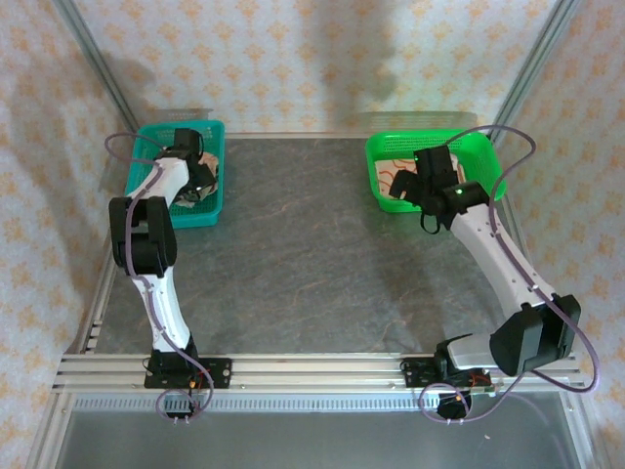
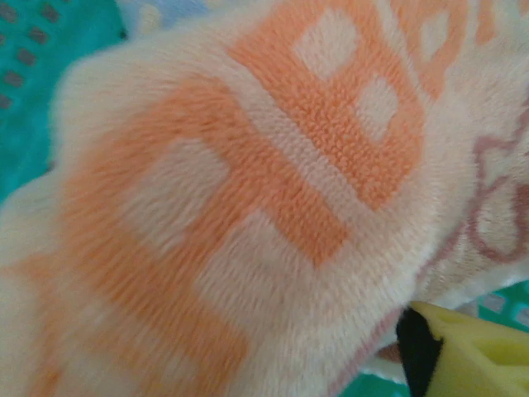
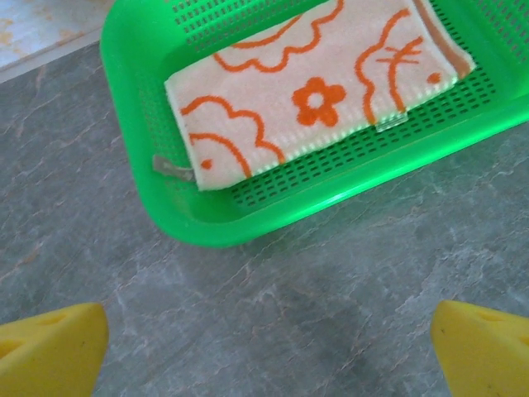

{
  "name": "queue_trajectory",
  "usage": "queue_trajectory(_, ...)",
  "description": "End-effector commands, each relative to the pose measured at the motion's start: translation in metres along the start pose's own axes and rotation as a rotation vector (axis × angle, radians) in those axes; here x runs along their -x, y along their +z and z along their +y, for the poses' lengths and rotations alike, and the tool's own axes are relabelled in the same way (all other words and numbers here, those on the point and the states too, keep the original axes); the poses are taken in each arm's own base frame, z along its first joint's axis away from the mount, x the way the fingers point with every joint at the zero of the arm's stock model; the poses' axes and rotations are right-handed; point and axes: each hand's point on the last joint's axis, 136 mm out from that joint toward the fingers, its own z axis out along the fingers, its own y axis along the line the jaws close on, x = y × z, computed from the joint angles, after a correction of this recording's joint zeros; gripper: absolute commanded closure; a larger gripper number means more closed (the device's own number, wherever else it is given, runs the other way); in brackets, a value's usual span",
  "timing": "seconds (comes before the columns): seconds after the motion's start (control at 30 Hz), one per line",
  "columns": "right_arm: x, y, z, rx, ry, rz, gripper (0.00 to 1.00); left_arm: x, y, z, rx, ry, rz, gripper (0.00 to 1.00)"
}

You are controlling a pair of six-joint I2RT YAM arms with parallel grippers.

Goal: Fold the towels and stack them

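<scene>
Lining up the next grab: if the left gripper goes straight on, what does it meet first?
The towel, its orange lettering close in front of the left gripper, lying in the teal basket. Whether they already touch, I cannot tell.

lettered towel (image 2: 248,207): blurred lower left, cut by edges | flower towel (image 3: 314,91): cut at top

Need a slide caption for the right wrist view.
Right gripper open above the table, facing a green basket holding a folded orange-and-cream towel.
</scene>
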Motion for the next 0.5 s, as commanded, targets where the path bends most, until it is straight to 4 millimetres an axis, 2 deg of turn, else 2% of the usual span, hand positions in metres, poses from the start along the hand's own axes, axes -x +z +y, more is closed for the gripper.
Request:
queue_trajectory(0.0, -0.004, -0.006, -0.004, -0.028, 0.023, -0.018, 0.01, 0.024, -0.005, -0.007, -0.057, -0.041, -0.047, 0.46)
queue_trajectory(0.07, -0.005, -0.007, -0.006, -0.033, 0.028, -0.024, 0.01, 0.028, -0.012, -0.004, -0.066, -0.054, -0.056, 0.78)
queue_trajectory(0.13, -0.006, -0.006, -0.007, -0.037, 0.028, -0.025, 0.01, 0.034, -0.029, -0.006, -0.1, -0.07, -0.089, 0.98)
queue_trajectory(0.23, -0.007, -0.003, -0.006, -0.038, 0.032, -0.022, 0.01, 0.045, -0.067, -0.013, -0.198, -0.109, -0.142, 1.0)
queue_trajectory(0.27, -0.007, -0.001, -0.004, -0.035, 0.033, -0.019, 0.01, 0.052, -0.09, -0.016, -0.244, -0.128, -0.172, 1.0)
queue_trajectory(0.4, -0.008, 0.008, 0.003, -0.016, 0.042, -0.004, 0.01, 0.066, -0.154, -0.03, -0.391, -0.157, -0.212, 1.0)
queue_trajectory(0.47, -0.008, 0.013, 0.008, -0.005, 0.044, 0.006, 0.01, 0.072, -0.192, -0.042, -0.474, -0.14, -0.242, 1.0)
